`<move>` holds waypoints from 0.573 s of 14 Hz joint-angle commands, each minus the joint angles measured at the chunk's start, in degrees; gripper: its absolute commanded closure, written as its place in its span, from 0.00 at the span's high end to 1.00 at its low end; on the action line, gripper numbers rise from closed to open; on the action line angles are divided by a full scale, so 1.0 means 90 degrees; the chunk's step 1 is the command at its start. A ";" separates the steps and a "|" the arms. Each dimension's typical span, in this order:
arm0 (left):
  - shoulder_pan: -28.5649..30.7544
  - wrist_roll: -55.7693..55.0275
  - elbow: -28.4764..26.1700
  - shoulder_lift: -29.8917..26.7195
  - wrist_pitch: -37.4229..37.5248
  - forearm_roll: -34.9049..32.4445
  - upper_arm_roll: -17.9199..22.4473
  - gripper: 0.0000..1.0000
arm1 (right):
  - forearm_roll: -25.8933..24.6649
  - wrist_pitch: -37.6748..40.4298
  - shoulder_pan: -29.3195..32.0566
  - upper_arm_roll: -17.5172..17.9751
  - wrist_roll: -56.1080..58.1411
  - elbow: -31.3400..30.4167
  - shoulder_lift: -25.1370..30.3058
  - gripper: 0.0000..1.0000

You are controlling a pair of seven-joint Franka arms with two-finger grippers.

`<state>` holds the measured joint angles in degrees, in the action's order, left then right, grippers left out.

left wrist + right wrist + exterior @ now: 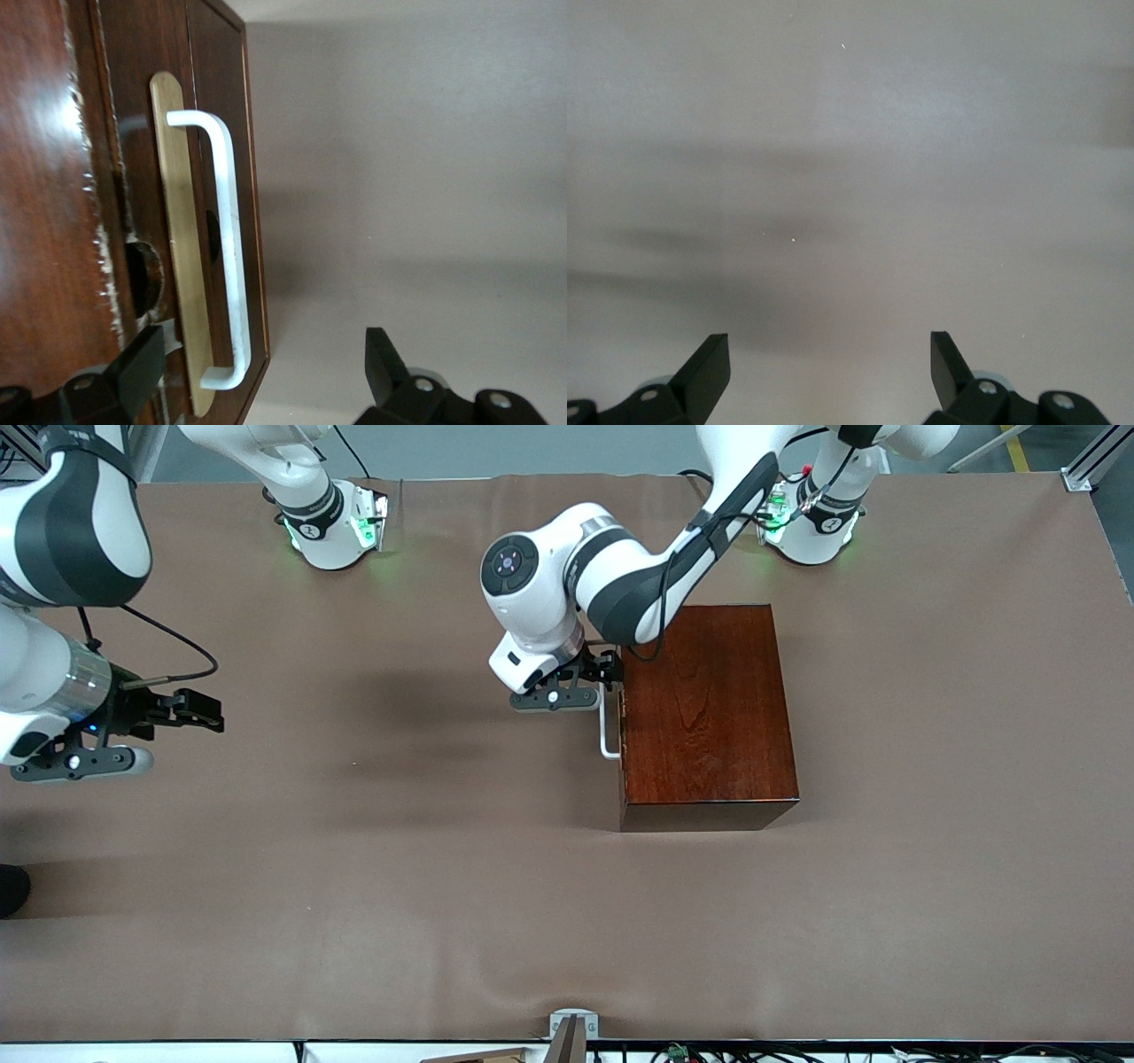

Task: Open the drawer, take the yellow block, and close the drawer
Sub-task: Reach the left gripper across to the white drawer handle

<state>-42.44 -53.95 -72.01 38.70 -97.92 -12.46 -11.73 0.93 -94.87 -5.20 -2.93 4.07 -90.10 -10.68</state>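
The glossy reddish-brown box [709, 708] stands on the table with its drawer [180, 266] pushed in, facing the right arm's end. The drawer's white bar handle [608, 737] [229, 248] sticks out from the front. My left gripper [613, 670] [263, 354] is open at the handle's end farther from the front camera. One of its fingers [142, 359] is against the box and the other is over the table, so the handle's end lies between them, untouched. My right gripper [199, 713] [830, 354] waits open and empty over bare table. The yellow block is hidden.
A brown cloth [399, 886] covers the table. Both arm bases [332, 527] [811, 522] stand along the edge farthest from the front camera. A small metal mount [574, 1029] sits at the edge nearest that camera, and a dark object [11, 890] at the right arm's end.
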 commanded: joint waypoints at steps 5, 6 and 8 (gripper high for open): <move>-0.0090 -0.0412 0.0111 0.0465 -0.0145 -0.0305 -0.0006 1.00 | 0.0034 0.0052 -0.0125 -0.0036 0.0046 0.0265 -0.0142 1.00; -0.0090 -0.0432 0.0101 0.0466 -0.0145 -0.0315 -0.0006 1.00 | 0.0043 0.0052 -0.0154 -0.0036 0.0027 0.0265 -0.0142 1.00; -0.0099 -0.0480 0.0101 0.0534 -0.0145 -0.0344 -0.0006 1.00 | 0.0043 0.0052 -0.0193 -0.0036 0.0017 0.0274 -0.0142 1.00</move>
<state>-42.83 -56.57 -72.03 42.63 -99.10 -13.86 -11.76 0.97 -94.92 -6.20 -2.90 4.08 -89.10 -11.22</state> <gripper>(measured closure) 0.000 0.000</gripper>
